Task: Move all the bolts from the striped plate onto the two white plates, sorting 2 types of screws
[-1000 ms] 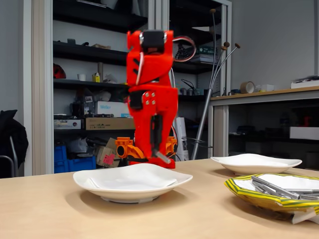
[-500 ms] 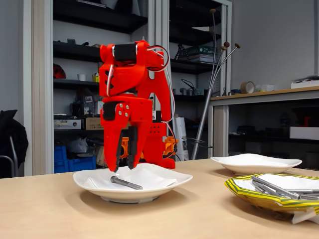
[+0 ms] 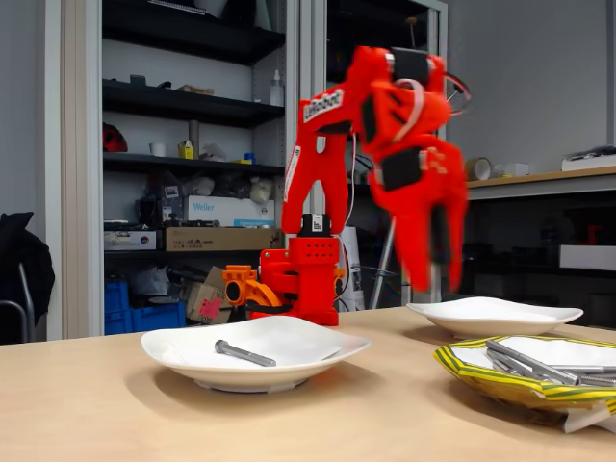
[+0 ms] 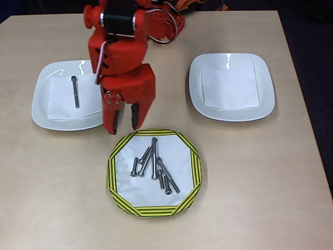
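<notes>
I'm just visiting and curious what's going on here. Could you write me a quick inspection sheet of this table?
Surface: light wooden table, bare around the plates.
Job's things: one long bolt lies on the left white plate; the right white plate holds no bolts; a pile of bolts sits on the striped plate.
Clutter: nothing seen on the table.
Claw: the red claw hangs open and holds nothing, at the striped plate's rim.
Cables: wires loop on the arm.
Surroundings: crowded shelves behind.
</notes>
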Robot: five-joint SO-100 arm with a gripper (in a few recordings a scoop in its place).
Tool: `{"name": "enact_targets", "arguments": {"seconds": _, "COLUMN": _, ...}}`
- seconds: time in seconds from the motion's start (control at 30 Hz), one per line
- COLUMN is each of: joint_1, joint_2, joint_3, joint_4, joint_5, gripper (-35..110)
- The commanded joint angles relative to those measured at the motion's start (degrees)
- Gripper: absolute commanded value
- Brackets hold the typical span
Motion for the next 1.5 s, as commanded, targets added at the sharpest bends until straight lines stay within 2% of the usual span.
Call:
{"name": "enact_targets", "arguments": {"seconds": 0.0, "joint_1": -4.4, "joint_2": -0.4, "joint_3": -0.7, "joint_4": -5.2, "joint_5": 8.9, "gripper": 18}}
{"name": "enact_targets", "arguments": {"seconds": 0.17, "joint_1": -7.6, "joint_2": -1.9, "joint_3": 0.5, "joint_4": -14.6, "joint_5": 17.7, "gripper": 20}}
{"name": "enact_targets", "arguments": {"seconds": 0.3, "joint_1": -9.0, "joint_2": -4.1, "joint_3": 1.1, "joint_4": -17.4, "joint_5": 21.1, "gripper": 19}}
{"name": "enact_targets", "arguments": {"seconds": 0.6, "joint_1": -10.5, "joint_2": -5.1, "joint_3": 9.5, "joint_4": -19.7, "joint_5": 18.1, "gripper": 14}}
{"name": "enact_targets", "arguments": {"seconds": 0.87, "joint_1": -8.1, "joint_2": -3.9, "joint_3": 17.1, "joint_4": -22.6, "joint_5": 11.3, "gripper": 10}}
{"name": "enact_targets", "arguments": {"seconds": 1.07, "joint_1": -5.3, "joint_2": -4.3, "joint_3": 17.8, "joint_4": -22.4, "joint_5": 8.0, "gripper": 0}}
{"name": "enact_targets", "arguments": {"seconds": 1.2, "joint_1": -4.5, "joint_2": -5.1, "joint_3": 15.8, "joint_4": -21.4, "joint_5": 6.2, "gripper": 0}}
{"name": "enact_targets", "arguments": {"seconds": 1.47, "joint_1": -3.3, "joint_2": -5.7, "joint_3": 5.6, "joint_4": -11.0, "joint_5": 5.7, "gripper": 0}}
